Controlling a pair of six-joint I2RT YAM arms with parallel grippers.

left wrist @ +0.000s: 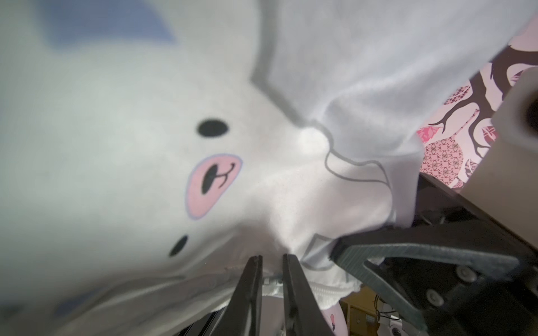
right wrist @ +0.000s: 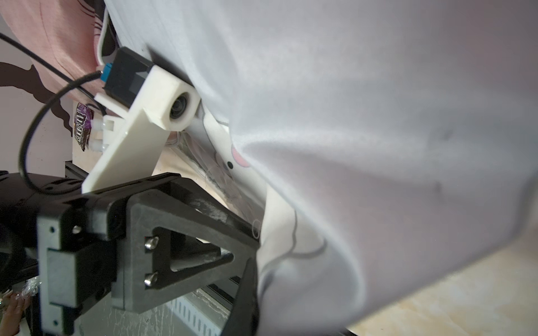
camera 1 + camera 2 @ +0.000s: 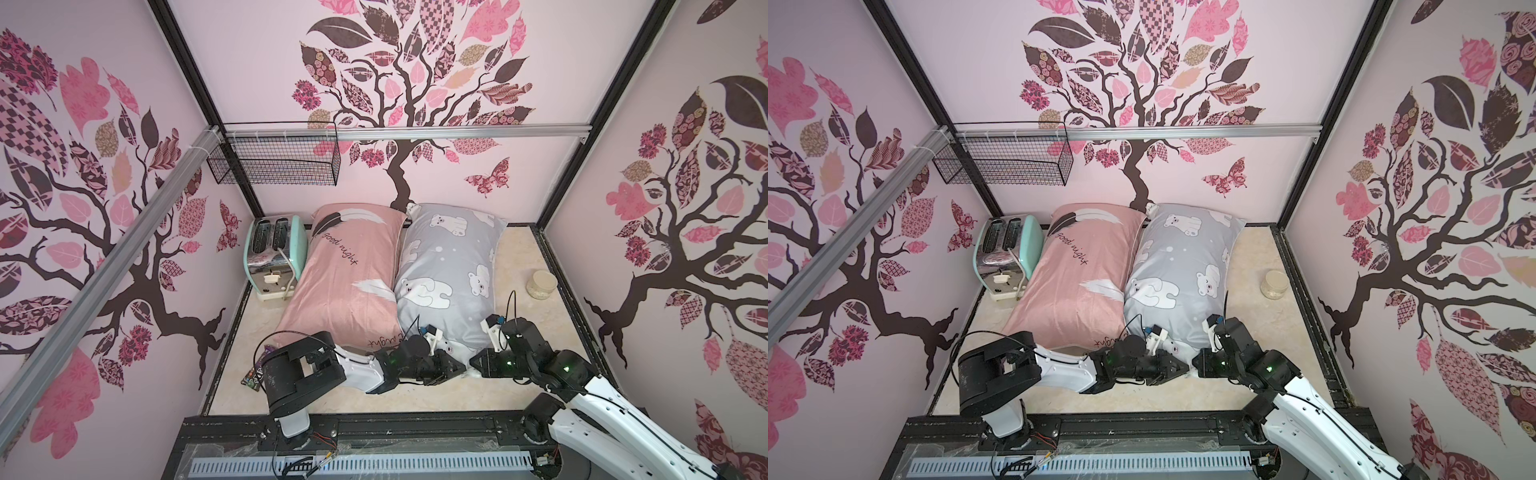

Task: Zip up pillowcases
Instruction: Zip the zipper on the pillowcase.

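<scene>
Two pillowcases lie side by side in both top views: a pink one [image 3: 349,270] with feathers and "good night" script, and a grey one [image 3: 451,257] with white polar bears. Both grippers meet at the grey pillowcase's near edge. In the left wrist view my left gripper [image 1: 272,257] has its thin jaws nearly together, at the white zipper [image 1: 320,291]. My right gripper [image 2: 257,264] is shut on a fold of the grey pillowcase [image 2: 378,145] close beside it. The cloth hides one of its fingers.
A mint and chrome toaster [image 3: 274,253] stands left of the pink pillowcase. A small round jar [image 3: 541,284] sits at the right. A black wire basket [image 3: 274,160] hangs on the back wall. A candy packet [image 3: 257,370] lies by the left arm's base.
</scene>
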